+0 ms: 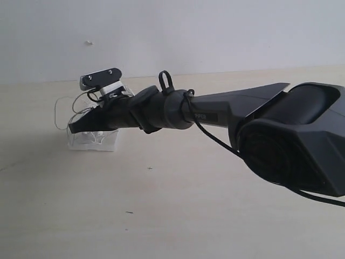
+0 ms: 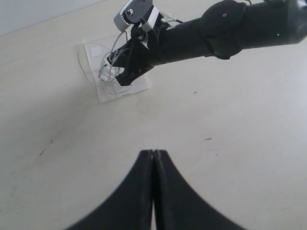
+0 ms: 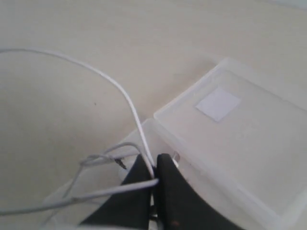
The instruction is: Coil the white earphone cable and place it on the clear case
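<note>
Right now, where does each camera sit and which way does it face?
Exterior: off the arms, facing across the table toward the wall; the right arm reaches to the clear case.
Left wrist: behind the shut left end effector, looking across the table at the right arm over the case.
Right wrist: close above the case; the right end effector is shut on the white earphone cable.
Shared: all three show case and cable.

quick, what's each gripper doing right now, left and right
left gripper: closed, holding nothing
right gripper: closed on the white earphone cable, at the edge of the clear case
</note>
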Motion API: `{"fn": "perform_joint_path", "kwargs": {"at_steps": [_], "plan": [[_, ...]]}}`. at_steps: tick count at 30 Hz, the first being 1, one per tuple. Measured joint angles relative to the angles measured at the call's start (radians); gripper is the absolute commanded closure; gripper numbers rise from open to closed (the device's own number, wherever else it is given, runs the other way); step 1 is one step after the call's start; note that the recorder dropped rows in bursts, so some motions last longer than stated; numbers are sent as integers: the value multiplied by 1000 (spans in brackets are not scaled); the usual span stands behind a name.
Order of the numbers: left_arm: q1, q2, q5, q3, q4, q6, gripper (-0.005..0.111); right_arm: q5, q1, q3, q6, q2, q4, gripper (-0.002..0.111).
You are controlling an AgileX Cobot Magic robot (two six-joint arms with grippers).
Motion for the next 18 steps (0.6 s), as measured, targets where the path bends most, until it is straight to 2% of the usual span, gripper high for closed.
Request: {"fn": "perform_joint_path", "kwargs": {"at_steps": [5,10,18], "plan": [[0,0,11,0,0,0,107,38,-5,12,26,6,-43,108],[0,0,11,0,0,0,107,48,-16,12,169,6,-193,106],[0,0,9,46,0,0,107,56,-19,13,325,8,-354,78]]}}
